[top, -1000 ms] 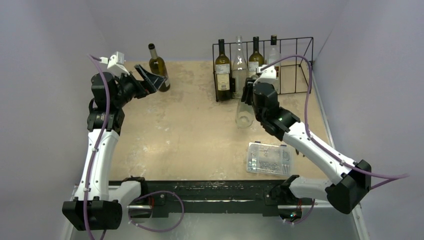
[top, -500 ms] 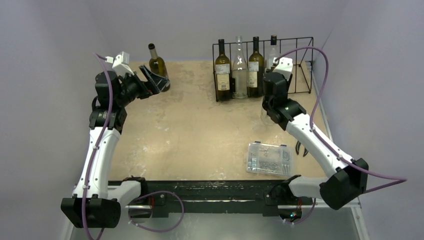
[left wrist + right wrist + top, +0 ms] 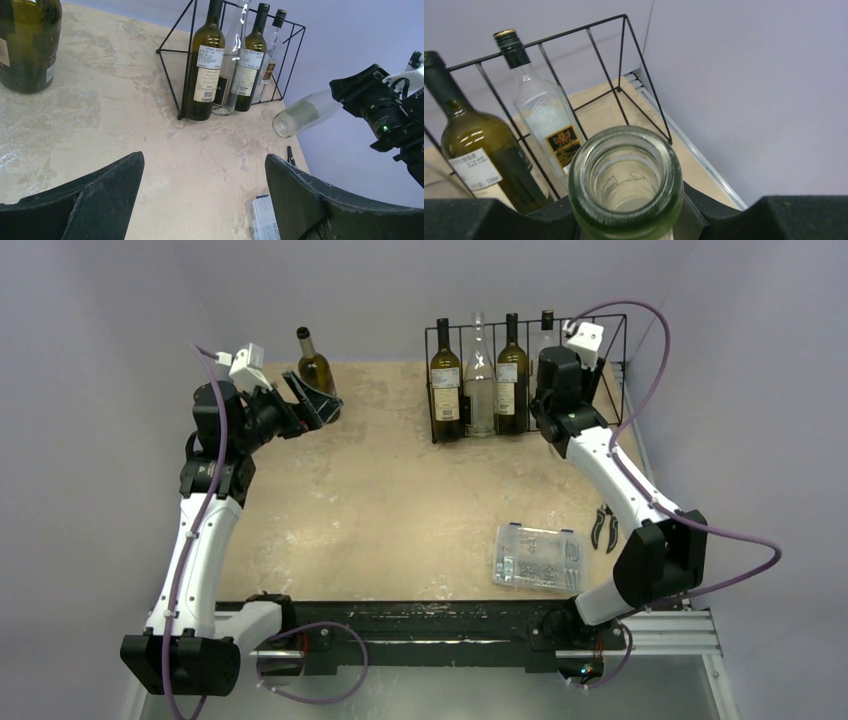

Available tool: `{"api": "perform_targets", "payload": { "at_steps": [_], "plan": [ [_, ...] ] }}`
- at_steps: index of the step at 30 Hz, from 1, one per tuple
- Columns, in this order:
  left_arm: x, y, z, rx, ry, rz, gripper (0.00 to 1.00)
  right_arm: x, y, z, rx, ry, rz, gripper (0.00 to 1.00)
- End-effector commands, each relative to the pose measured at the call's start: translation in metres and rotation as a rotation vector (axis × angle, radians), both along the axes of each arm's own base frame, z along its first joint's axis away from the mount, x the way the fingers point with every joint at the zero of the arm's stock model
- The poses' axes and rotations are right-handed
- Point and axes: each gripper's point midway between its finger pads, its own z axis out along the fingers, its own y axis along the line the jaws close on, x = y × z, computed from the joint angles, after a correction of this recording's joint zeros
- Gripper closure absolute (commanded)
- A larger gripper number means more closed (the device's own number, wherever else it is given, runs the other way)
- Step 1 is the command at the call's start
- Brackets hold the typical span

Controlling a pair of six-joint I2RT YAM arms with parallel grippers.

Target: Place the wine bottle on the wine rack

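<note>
The wine rack (image 3: 603, 352) is a black wire frame at the back right and holds several upright bottles. My right gripper (image 3: 556, 392) is shut on the neck of a clear greenish wine bottle (image 3: 300, 116), held tilted in the air at the rack's right part. The right wrist view shows the bottle's open mouth (image 3: 626, 175) between the fingers, with the rack (image 3: 624, 60) beyond. My left gripper (image 3: 320, 400) is open and empty beside a dark green bottle (image 3: 316, 370) standing at the back left. That bottle also shows in the left wrist view (image 3: 27, 45).
A clear plastic parts box (image 3: 538, 557) lies front right, with black pliers (image 3: 603, 528) beside it. Walls close in the table on the left, back and right. The rack's right slots (image 3: 644, 107) hold no bottles.
My right arm lifted the clear bottle off the table in front of the rack and swung it back and right to the rack's right part. The left gripper barely moved.
</note>
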Motion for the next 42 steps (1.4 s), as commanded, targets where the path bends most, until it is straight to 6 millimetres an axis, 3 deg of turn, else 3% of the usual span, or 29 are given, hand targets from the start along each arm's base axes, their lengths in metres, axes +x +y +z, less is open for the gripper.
{"api": "perform_targets", "payload": {
  "at_steps": [1,7,15,19,28,42],
  "plan": [
    [-0.001,-0.003,0.026,-0.004,-0.076,-0.021,0.09,-0.002,-0.032,0.087,0.025,-0.291,-0.142,1.0],
    [0.001,-0.002,0.025,-0.015,-0.071,-0.024,0.09,0.012,-0.059,0.093,-0.003,-0.325,-0.199,1.0],
    [0.003,-0.003,0.023,-0.024,-0.064,-0.027,0.09,0.042,-0.073,0.089,0.04,-0.33,-0.217,1.0],
    [0.003,-0.004,0.021,-0.022,-0.06,-0.032,0.09,0.055,-0.082,0.097,0.009,-0.348,-0.237,1.0],
    [0.003,-0.003,0.02,-0.001,-0.059,-0.022,0.09,0.088,-0.087,0.089,-0.075,-0.293,-0.241,1.0],
    [0.005,-0.002,0.015,0.034,-0.052,-0.011,0.09,0.134,-0.087,0.053,-0.025,-0.231,-0.154,1.0]
  ]
}}
